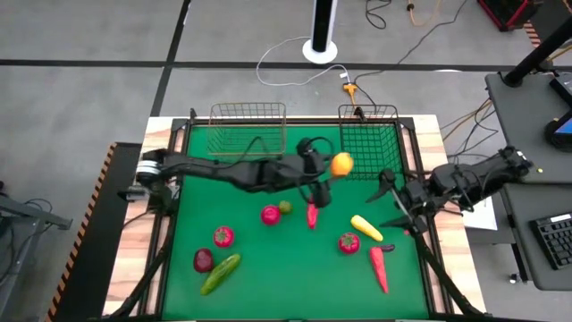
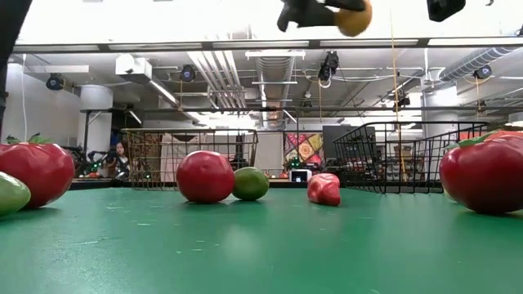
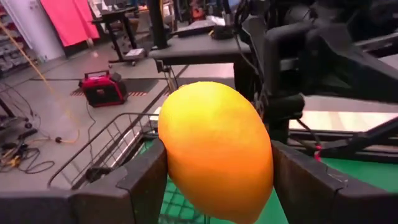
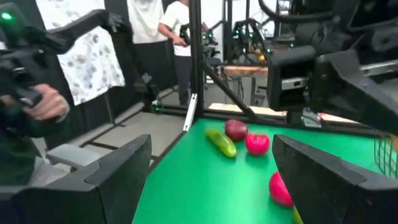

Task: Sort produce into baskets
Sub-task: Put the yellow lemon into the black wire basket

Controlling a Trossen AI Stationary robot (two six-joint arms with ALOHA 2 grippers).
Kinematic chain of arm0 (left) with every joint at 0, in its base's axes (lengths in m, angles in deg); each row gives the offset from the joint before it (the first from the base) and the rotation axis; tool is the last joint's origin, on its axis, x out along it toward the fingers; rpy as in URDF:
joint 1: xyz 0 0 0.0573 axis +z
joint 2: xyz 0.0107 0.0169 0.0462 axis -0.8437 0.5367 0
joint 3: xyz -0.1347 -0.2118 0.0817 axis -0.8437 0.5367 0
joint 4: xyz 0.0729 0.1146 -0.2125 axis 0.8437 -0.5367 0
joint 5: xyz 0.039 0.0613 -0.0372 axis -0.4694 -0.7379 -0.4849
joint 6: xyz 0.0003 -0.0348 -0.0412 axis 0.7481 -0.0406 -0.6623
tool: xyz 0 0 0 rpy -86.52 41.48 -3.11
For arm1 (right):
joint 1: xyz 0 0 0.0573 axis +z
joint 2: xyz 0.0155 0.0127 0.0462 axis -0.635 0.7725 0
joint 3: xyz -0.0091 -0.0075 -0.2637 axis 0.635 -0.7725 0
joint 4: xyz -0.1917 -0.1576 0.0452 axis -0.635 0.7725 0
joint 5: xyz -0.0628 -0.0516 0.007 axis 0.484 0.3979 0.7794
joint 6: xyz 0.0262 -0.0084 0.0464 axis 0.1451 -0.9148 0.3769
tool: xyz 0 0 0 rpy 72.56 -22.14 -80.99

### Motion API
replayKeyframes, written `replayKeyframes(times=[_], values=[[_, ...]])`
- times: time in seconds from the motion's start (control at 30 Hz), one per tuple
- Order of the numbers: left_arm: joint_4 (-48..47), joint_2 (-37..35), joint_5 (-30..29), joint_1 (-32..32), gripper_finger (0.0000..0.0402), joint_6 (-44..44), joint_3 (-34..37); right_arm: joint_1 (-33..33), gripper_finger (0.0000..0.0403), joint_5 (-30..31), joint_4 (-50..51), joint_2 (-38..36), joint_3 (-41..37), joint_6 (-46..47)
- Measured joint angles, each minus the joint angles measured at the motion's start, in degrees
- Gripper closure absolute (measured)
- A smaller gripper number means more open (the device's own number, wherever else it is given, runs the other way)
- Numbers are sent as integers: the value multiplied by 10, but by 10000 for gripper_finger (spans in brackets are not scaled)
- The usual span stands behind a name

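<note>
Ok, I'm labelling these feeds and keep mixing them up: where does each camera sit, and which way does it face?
High view: overhead, straight down on the green table; both arms show, left gripper holding the orange by the black basket.
Low view: at mat height, looking level across the produce into the room; the orange hangs at the top.
Left wrist view: past its own fingers, clamped on the orange.
Right wrist view: across the mat past the open right gripper at the cucumber.
High, low and left wrist views share the orange.

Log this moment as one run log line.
left gripper: holds orange beside black basket | right gripper: open, waiting at right edge
</note>
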State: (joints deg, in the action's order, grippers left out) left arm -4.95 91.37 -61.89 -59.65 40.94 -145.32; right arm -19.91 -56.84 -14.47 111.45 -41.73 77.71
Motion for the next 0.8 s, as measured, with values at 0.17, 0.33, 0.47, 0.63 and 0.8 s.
replayKeyframes(times=[0.17,0.33,0.47,0.63,0.8], values=[[-46,103,16,18,167,9,-127,23,76,10,-1,-34,0,-25],[-120,207,42,33,167,10,-282,26,76,9,8,-67,-1,-37],[-195,286,43,41,167,14,-419,27,76,8,37,-101,-1,-35],[-102,280,68,52,167,20,-359,35,76,3,59,-151,-2,-35],[-103,270,68,64,167,15,-337,36,76,3,68,-197,-5,-47]])
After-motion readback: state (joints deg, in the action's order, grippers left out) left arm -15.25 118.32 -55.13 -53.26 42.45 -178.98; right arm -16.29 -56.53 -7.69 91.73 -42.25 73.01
